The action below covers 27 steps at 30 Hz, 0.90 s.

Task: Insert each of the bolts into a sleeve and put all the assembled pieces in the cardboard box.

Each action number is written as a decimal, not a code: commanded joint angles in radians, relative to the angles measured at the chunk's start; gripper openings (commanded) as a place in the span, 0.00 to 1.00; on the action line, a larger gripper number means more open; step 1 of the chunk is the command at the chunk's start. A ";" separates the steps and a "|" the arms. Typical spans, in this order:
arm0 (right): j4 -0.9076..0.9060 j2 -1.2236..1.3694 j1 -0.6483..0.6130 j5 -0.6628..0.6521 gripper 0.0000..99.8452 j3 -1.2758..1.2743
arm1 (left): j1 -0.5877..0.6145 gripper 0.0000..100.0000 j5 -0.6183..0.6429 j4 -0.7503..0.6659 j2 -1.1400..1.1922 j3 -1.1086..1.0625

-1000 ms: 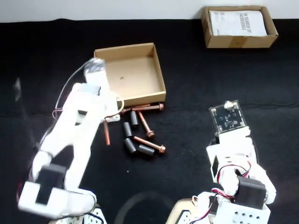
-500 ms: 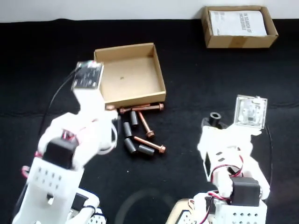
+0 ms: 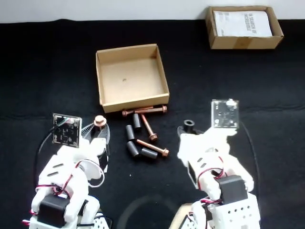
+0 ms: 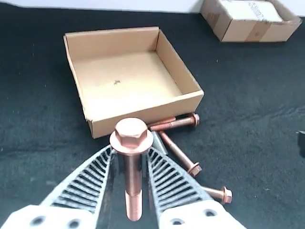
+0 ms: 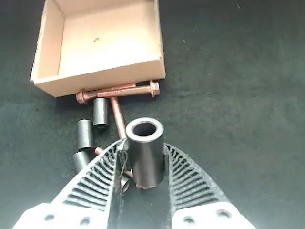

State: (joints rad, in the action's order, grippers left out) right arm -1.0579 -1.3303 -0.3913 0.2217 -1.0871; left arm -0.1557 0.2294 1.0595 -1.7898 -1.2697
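1. Your left gripper (image 4: 131,149) is at the near left of the table, short of the box. Its fingers are closed on a copper bolt (image 4: 133,183), which stands between them with its head up.
2. The cardboard box (image 3: 128,76) sits open behind it, with nothing inside.
3. Just in front of the box's near wall lies the loose pile. Some bolts (image 3: 144,110) lie along the wall, touching it or nearly so. Two more bolts (image 3: 152,147) and four dark sleeves (image 3: 133,149) are scattered on the black cloth (image 3: 57,57). This pile lies between your two grippers.
4. Your right gripper (image 5: 144,146) is right of the pile. Its fingers are clamped on one sleeve (image 5: 145,155), held upright with its open bore facing up.
5. At the far right corner, well apart, is a second box (image 3: 243,43) with a printed sheet (image 3: 243,23) in it.
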 commanded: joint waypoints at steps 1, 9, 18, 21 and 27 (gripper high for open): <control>0.140 -0.010 -0.039 -0.080 0.01 -0.077 | 0.010 0.01 0.005 -0.080 -0.010 -0.024; 0.694 -0.010 -0.150 -0.089 0.01 -0.386 | 0.004 0.01 0.005 -0.532 -0.004 -0.236; 1.026 -0.008 -0.242 -0.089 0.01 -0.578 | -0.065 0.01 0.003 -0.796 -0.002 -0.277; 1.026 -0.008 -0.242 -0.086 0.01 -0.585 | -0.176 0.01 0.005 -0.752 -0.001 -0.193; 1.033 -0.010 -0.240 -0.083 0.01 -0.584 | -0.375 0.01 0.005 -0.631 0.157 -0.067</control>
State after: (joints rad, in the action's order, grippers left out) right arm -0.0529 -1.3288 -0.6245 0.1419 -1.6701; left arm -0.4733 0.2294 0.4150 -1.7146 -1.4231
